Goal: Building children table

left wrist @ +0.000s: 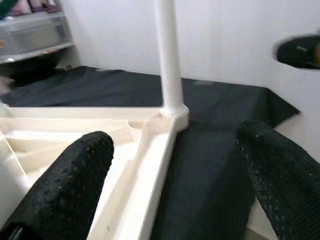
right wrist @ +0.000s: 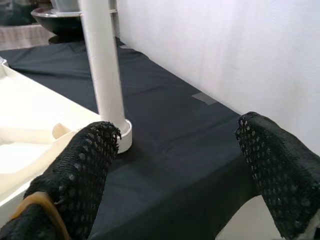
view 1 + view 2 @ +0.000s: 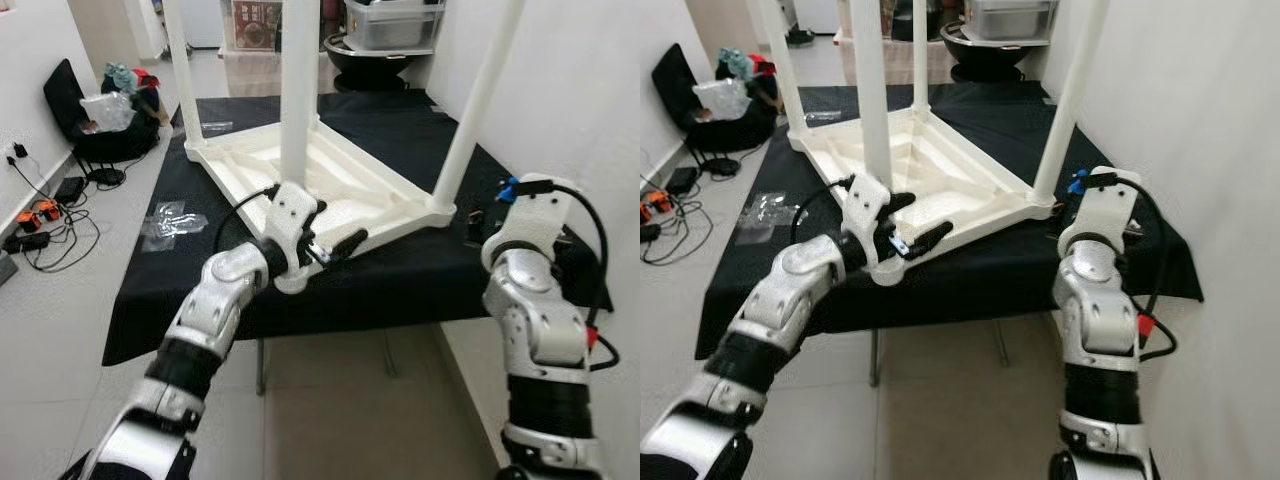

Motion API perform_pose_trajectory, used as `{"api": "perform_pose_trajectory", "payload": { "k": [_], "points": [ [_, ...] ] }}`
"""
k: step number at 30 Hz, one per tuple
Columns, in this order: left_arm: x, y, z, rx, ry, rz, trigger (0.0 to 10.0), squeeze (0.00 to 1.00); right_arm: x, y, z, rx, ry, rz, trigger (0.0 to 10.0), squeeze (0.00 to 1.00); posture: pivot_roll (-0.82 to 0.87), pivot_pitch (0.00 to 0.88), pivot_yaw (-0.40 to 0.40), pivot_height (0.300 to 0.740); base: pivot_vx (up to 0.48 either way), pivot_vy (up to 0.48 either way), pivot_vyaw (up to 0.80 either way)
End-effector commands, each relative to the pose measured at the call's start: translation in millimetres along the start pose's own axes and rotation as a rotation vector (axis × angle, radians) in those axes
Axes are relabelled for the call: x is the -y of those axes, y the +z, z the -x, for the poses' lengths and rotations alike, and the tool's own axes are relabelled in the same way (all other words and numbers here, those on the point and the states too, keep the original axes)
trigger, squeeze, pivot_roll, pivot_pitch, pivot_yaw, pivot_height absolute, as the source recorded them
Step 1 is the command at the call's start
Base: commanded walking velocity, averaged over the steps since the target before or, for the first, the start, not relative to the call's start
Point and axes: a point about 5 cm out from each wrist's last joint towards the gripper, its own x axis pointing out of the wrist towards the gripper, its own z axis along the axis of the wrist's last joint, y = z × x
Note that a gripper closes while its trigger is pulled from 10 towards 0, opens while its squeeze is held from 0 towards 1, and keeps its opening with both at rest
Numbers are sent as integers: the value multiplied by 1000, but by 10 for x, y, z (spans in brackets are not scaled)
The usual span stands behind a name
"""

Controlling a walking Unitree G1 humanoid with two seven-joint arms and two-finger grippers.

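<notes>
The white children table [image 3: 330, 180] lies upside down on the black-covered table [image 3: 400, 270], its top flat on the cloth and its legs pointing up. Its nearest corner sits at the table's front edge, and the leg [image 3: 298, 90] rising from that corner looks already seated in its socket.

The left gripper [image 3: 335, 245] is at that front corner, low by the base of the leg, with its fingers [image 1: 70, 185] spread apart and holding nothing; one lies over the inside of the frame, the other out over the cloth. The right gripper [image 2: 175, 170] waits near the table's right edge, just beside the leg [image 2: 105, 70] at the right corner, fingers [image 2: 277, 170] likewise apart and empty.

The step in hand appears to be grasping the front leg to lift and tip the children table. To do it well, the left fingers should close squarely around the round leg just above its collar, not on the thin frame rim, where they could slip. The corner is close to the front edge, so the lift should go upward instead of outward. Steadying the right leg with the right gripper would keep the frame from turning
</notes>
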Motion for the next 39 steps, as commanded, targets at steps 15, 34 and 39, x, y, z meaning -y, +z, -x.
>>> {"api": "perform_pose_trajectory", "payload": {
  "k": [15,34,39],
  "points": [
    [-1314,-57,813,-181,1020,-298,10000,0,86,-7,5,-5,-21,3,10000,0,18,36,-6,740,0,0,0],
    [-68,-359,842,17,622,-142,10000,0,-125,-33,-26,-39,62,22,10000,0,26,37,-43,740,0,0,0],
    [329,-231,706,72,467,-126,10000,0,-207,-52,42,-26,184,14,10000,0,23,37,-40,740,0,0,0]
  ]
}}
